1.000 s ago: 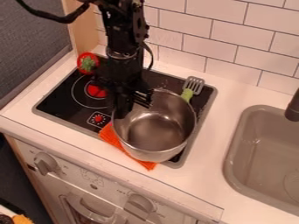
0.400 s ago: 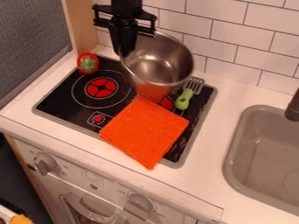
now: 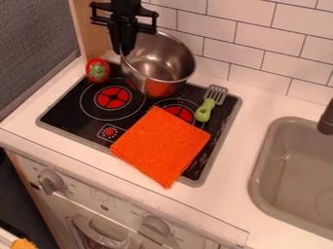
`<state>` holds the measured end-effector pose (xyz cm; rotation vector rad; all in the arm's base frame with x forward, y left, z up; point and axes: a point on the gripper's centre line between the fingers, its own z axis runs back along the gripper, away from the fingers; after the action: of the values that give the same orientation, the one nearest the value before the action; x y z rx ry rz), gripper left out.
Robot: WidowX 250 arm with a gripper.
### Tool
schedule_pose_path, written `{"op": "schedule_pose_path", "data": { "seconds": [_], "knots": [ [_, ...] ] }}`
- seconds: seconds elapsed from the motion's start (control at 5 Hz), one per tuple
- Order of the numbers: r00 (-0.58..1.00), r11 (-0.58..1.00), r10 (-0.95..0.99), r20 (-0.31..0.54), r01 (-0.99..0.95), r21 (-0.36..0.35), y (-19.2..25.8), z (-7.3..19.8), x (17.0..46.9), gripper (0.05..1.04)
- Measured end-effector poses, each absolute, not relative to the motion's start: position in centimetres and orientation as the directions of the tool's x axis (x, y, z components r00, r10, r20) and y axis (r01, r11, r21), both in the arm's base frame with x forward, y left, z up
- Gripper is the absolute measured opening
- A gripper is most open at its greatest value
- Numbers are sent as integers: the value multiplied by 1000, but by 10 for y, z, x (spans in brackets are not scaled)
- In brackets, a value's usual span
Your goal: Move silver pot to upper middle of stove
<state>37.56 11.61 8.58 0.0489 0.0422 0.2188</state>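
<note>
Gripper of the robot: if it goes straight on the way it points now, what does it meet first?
Downward, probably the stove, near its back edge; the silver pot held by the gripper may touch down first. The height is unclear from this view.

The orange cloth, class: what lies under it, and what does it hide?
The orange cloth lies on the stove, over the near part of a red burner. Some of that burner shows; whatever else is beneath the cloth is covered.

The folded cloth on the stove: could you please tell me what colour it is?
The cloth is bright orange, seen best in the current camera view.
</note>
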Motion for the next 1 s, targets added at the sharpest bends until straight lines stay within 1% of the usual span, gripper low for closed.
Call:
{"op": "schedule_pose_path", "data": {
  "seconds": [0.2,0.4,0.6,0.8,1.0],
  "knots": [
    [974,974,223,-40,-220,62,117,81,376,83],
    [970,971,233,-71,-228,73,118,64,375,83],
    [967,969,242,-84,-237,68,118,52,376,83],
    [962,966,256,-94,-251,65,117,47,376,115],
    [962,963,265,-73,-260,73,118,46,379,299]
  ]
}}
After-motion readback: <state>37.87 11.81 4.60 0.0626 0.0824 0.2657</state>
